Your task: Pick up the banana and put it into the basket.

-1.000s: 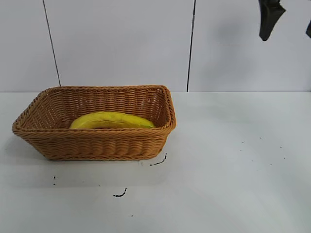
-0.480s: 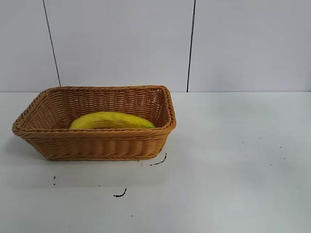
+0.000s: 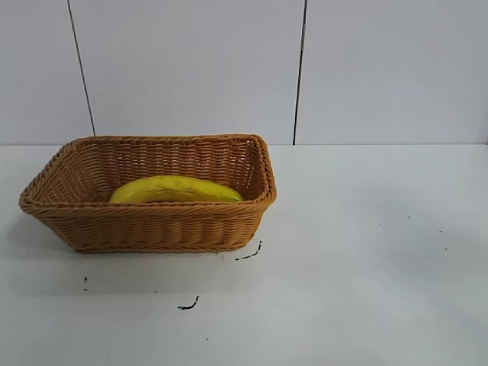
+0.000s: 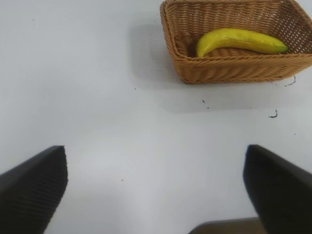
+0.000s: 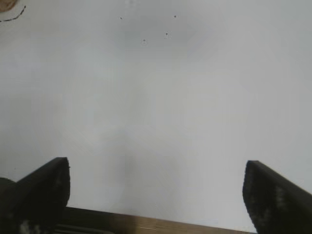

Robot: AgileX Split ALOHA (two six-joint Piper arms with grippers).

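White bench (image 3: 366,252) in front of a pale panelled wall (image 3: 191,69) with two thin dark seams. Small black marks (image 3: 188,306) on the bench, just in front of the basket.

Woven tan basket (image 3: 152,227) on the left half of the bench, upright, long side toward the exterior camera. Yellow banana (image 3: 174,188) inside it, lying flat on the bottom along the length of the basket, curved back upward, one end close to the right short wall. Same banana (image 4: 239,40) visible in the left wrist view, wholly inside the basket (image 4: 229,70), touching nothing outside it.

Left end effector (image 4: 156,190) raised above bare bench, well apart from the basket, fingers spread wide and holding nothing. Right end effector (image 5: 156,192) also above bare bench, far from the basket, fingers wide apart, nothing between them. Neither arm visible in the exterior view.
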